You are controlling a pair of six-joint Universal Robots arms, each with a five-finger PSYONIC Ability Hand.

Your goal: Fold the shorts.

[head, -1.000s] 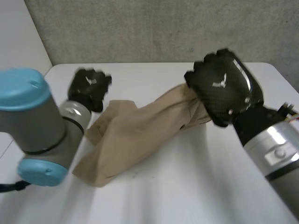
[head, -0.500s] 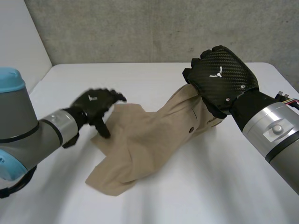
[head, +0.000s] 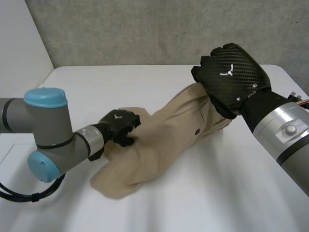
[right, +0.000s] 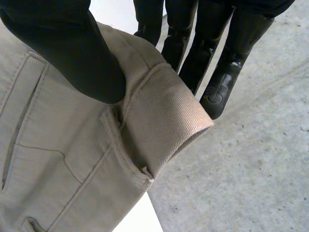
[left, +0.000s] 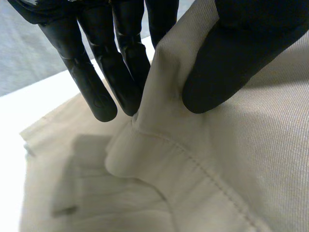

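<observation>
Shorts point(head: 159, 140) sprawl on the counter point(head: 217, 193); left hand point(head: 120, 126) pinches a fold at their left; right hand point(head: 231, 77) clamps their raised far-right end.

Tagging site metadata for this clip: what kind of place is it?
Likely a robotics lab or test bench, not a home: a plain white table, a bare concrete wall behind it, and tan shorts pinched by the left hand and right hand.

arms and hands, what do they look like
The left arm is grey with light-blue caps; the right arm is silvery grey. The right hand has a black carbon-weave shell with a white three-pronged mark; the left hand is black with the same mark.
</observation>
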